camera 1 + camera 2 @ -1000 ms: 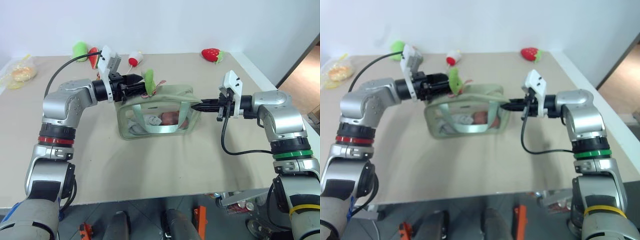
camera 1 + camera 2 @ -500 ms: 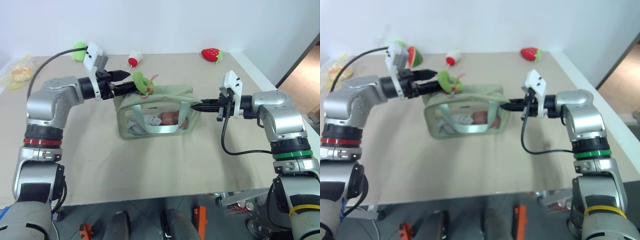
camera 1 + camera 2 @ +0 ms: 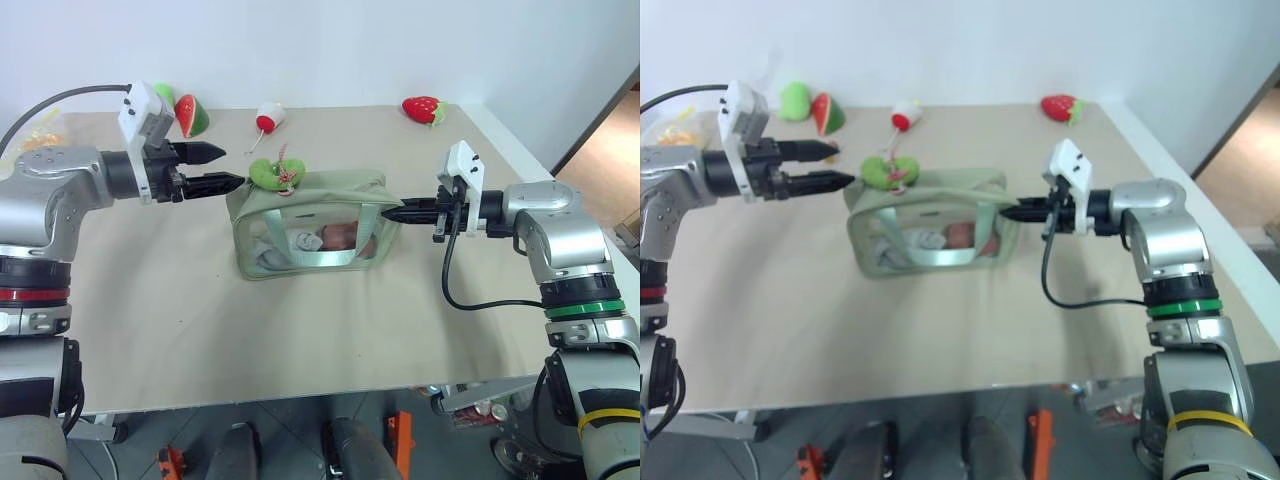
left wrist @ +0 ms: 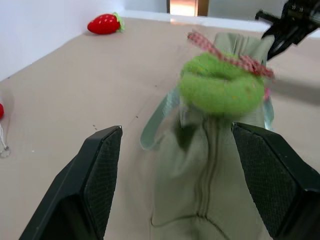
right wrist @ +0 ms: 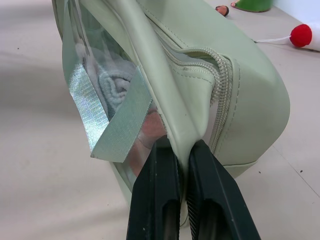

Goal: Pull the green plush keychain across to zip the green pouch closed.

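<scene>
While the green pouch [image 3: 315,228] sits upright near the middle of the beige table [image 3: 300,340], its clear side window faces the robot and shows small items inside; a pale ribbon handle [image 3: 325,240] loops across that window; the zip along its top [image 4: 207,170] looks drawn shut at the end nearest the left arm.

At the pouch's left top end lies the green plush keychain [image 3: 268,172], resting on the fabric with its red-and-white cord [image 3: 284,165] beside it; in the left wrist view the fuzzy ring [image 4: 221,89] sits just beyond the fingertips, clear of both.

Just left of the keychain, the left gripper [image 3: 222,166] hovers above the table, pointing roughly level toward the pouch; its two black fingers stand wide apart with nothing between them, and they touch neither ring nor pouch.

On the other side, the right gripper [image 3: 397,212] points level at the pouch's right end; its fingers [image 5: 155,190] are pressed together, pinching a fold of the pale green fabric at the corner beside the zip's end.

Along the far edge of the table, well apart from the pouch, lie a watermelon slice plush [image 3: 190,115] with a solid green plush [image 3: 793,100] next to it, a small white-and-red toy [image 3: 268,117], and a strawberry plush [image 3: 423,108]; a clear bag holding something yellow [image 3: 675,135] sits at the far left corner.
</scene>
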`<move>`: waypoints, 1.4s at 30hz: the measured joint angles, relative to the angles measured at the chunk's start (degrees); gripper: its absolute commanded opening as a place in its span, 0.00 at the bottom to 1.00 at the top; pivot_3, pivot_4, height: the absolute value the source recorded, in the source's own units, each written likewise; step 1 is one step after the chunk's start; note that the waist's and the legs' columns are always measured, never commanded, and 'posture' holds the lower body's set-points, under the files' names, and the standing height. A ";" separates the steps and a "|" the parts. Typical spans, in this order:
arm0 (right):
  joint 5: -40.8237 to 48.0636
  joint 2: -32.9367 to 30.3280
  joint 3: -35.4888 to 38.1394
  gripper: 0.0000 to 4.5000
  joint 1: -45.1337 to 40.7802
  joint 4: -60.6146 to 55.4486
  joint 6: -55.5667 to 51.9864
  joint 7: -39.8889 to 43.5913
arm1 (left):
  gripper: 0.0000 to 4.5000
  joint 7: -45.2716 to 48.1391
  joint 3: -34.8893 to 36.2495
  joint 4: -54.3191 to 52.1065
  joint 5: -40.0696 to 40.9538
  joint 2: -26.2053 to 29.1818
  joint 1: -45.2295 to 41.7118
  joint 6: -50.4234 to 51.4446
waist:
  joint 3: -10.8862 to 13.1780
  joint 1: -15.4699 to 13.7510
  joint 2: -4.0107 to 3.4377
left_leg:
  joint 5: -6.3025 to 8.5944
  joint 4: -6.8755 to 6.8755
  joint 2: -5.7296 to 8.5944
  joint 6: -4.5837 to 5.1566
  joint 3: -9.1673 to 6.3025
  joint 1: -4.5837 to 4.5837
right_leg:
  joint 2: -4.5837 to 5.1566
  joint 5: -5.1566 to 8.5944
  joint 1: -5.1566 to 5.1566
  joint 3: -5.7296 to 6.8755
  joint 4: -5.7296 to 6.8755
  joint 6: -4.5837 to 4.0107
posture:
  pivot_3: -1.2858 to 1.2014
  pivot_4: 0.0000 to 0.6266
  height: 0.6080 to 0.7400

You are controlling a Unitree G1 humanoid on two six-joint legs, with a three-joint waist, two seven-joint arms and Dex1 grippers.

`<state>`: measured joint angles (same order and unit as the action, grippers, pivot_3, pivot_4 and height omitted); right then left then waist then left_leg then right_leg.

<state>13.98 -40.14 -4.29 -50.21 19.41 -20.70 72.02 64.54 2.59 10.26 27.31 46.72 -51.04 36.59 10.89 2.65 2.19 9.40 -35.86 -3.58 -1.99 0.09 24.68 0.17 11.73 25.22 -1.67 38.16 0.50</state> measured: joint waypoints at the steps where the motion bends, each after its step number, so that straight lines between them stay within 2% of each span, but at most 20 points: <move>1: 0.01 0.02 0.00 0.00 -0.02 0.00 0.00 0.01 | 0.80 0.38 0.73 -1.38 0.85 0.37 1.10 0.24 | 0.00 0.03 0.00 | 0.00 0.01 -0.01 0.00 0.00 0.00 | 0.00 0.00 0.00 -0.01 0.00 -0.01 | 0.52 0.24 1.00; 4: -0.01 0.03 0.00 0.00 -0.02 0.00 0.00 0.01 | 0.80 1.37 2.63 -4.82 3.42 1.18 3.25 1.72 | 0.00 0.03 0.00 | 0.00 0.02 -0.01 0.00 0.00 0.01 | 0.00 0.01 0.01 0.00 0.00 -0.01 | 0.52 0.24 1.00; 10: -0.04 0.09 -0.03 0.00 -0.05 -0.02 -0.01 0.00 | 0.80 2.62 4.39 -14.75 7.61 2.34 13.12 5.04 | 0.00 0.03 0.00 | 0.00 0.03 -0.01 0.00 0.03 -0.03 | 0.01 0.03 0.01 -0.02 0.01 -0.05 | 0.52 0.24 1.00; 18: -0.03 0.09 -0.03 0.00 -0.05 -0.02 -0.05 0.07 | 0.80 0.66 3.99 -13.54 7.43 1.09 14.44 5.20 | 0.00 0.03 0.00 | 0.00 0.02 -0.01 0.01 0.02 -0.03 | 0.00 0.02 -0.01 -0.03 0.01 -0.04 | 0.52 0.24 1.00; 24: 0.00 0.08 -0.03 0.00 -0.05 -0.10 -0.23 0.15 | 0.80 -0.13 -0.40 -10.77 5.08 -1.28 14.36 4.61 | 0.00 0.04 0.00 | 0.00 0.02 0.00 0.01 0.03 -0.03 | -0.01 0.01 0.00 -0.04 0.01 -0.04 | 0.52 0.24 1.00; 29: 0.11 -0.03 -0.03 0.00 0.00 -0.40 -0.72 0.10 | 0.49 -0.81 -0.92 -8.14 4.12 -3.29 13.26 4.48 | 0.00 0.01 0.00 | 0.00 0.02 0.00 0.01 0.02 -0.02 | -0.01 0.01 0.00 -0.03 0.01 -0.04 | 0.52 0.24 1.00; 35: 0.30 -0.28 -0.01 0.00 0.38 -1.27 -1.30 -0.15 | 0.02 -1.73 -0.88 -6.75 4.16 -5.28 12.24 4.50 | 0.00 0.02 0.00 | 0.00 0.04 0.00 0.01 0.02 -0.02 | -0.01 0.01 0.00 -0.04 0.01 -0.03 | 0.52 0.24 1.00; 42: 0.34 -0.30 -0.01 0.00 0.58 -1.50 -1.55 -0.76 | 0.01 -2.39 -0.66 -6.82 4.26 -5.81 12.28 4.82 | 0.00 0.02 0.00 | 0.00 0.02 0.00 0.01 0.02 -0.02 | 0.00 0.01 -0.01 -0.04 0.01 -0.02 | 0.52 0.24 1.00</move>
<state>14.32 -40.44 -4.30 -49.63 17.91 -22.24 71.26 62.15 1.93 3.44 31.57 40.91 -38.77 41.42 10.89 2.67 2.19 9.40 -35.84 -3.58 -1.98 0.11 24.66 0.18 11.74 25.21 -1.71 38.17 0.48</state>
